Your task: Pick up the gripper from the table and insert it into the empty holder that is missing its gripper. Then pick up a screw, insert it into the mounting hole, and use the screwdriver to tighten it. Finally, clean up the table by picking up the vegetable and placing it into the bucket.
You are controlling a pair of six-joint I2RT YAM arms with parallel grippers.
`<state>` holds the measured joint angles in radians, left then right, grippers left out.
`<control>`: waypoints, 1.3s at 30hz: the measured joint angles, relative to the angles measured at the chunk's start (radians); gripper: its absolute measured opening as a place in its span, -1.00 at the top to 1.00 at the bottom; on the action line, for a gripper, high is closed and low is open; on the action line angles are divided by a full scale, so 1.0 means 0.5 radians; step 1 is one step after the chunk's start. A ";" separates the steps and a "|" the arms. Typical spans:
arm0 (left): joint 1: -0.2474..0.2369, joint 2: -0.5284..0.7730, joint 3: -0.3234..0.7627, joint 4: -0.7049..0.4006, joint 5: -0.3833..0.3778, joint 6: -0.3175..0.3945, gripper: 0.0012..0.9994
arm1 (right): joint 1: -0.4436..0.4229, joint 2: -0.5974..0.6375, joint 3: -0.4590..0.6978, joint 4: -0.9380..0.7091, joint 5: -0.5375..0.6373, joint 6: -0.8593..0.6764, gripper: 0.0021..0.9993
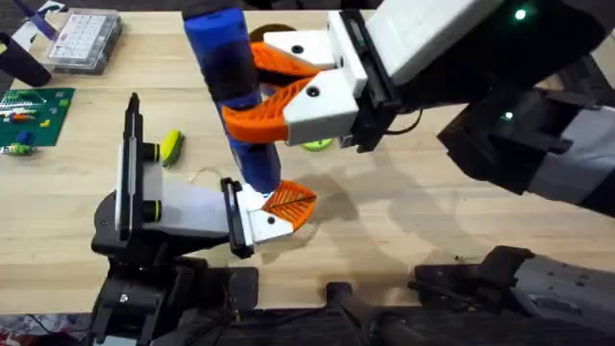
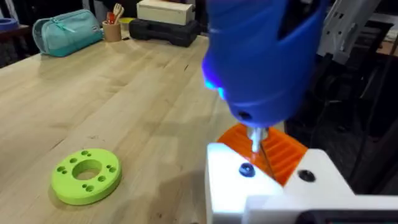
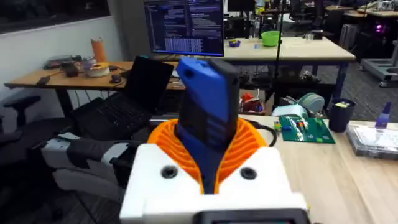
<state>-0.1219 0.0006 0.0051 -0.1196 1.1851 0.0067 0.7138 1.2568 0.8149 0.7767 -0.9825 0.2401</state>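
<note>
My right gripper [image 1: 252,91] reaches in from the right and is shut on the blue screwdriver [image 1: 231,77], which stands nearly upright. In the right wrist view the screwdriver [image 3: 208,118] sits between the orange ribbed pads [image 3: 249,146]. Its metal tip [image 2: 256,138] points down at the white holder [image 2: 249,186] on the end of my left arm [image 1: 192,211], just beside a dark screw [image 2: 247,170] seated in a hole. The orange gripper [image 1: 290,204] sits in the holder [image 1: 261,225]. The yellow-green vegetable [image 1: 171,146] lies on the table [image 1: 404,211] left of the screwdriver. The bucket's rim [image 1: 277,32] peeks out behind the screwdriver.
A flat green ring [image 2: 87,175] lies on the table by the holder, partly under the right gripper in the overhead view [image 1: 317,145]. A clear parts box [image 1: 85,38] and a green circuit board [image 1: 34,111] sit at the far left. A teal pouch [image 2: 65,31] lies farther off.
</note>
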 joint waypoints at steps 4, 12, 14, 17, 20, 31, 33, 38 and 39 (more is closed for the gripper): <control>0.000 0.000 0.000 0.000 0.000 0.000 0.96 | 0.022 0.000 -0.001 0.002 0.019 0.000 0.87; 0.000 0.000 0.000 0.000 0.000 0.000 0.96 | 0.048 0.000 -0.001 0.000 0.028 -0.006 0.87; 0.000 0.000 0.000 0.000 0.000 0.000 0.96 | 0.048 0.000 -0.001 0.000 0.033 -0.017 0.87; 0.000 0.000 0.000 0.000 0.000 0.000 0.96 | 0.048 0.000 -0.001 -0.002 0.034 -0.031 0.86; 0.000 0.000 0.000 0.000 0.000 0.000 0.96 | 0.048 0.000 -0.001 -0.012 0.034 -0.037 0.87; 0.000 0.000 0.000 0.000 0.000 0.000 0.96 | 0.048 0.000 -0.002 -0.014 0.034 -0.067 0.87; 0.000 0.000 0.000 0.000 0.000 0.000 0.96 | 0.048 0.000 -0.006 -0.013 0.034 -0.075 0.87; 0.000 0.000 0.000 0.000 0.000 0.000 0.96 | 0.048 0.000 -0.020 -0.016 0.034 -0.079 0.87; 0.000 0.000 0.000 0.000 0.000 0.000 0.96 | 0.048 0.000 -0.020 -0.016 0.034 -0.079 0.87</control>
<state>-0.1219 0.0006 0.0051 -0.1196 1.1851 0.0067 0.7376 1.2568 0.8047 0.7687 -0.9653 0.2008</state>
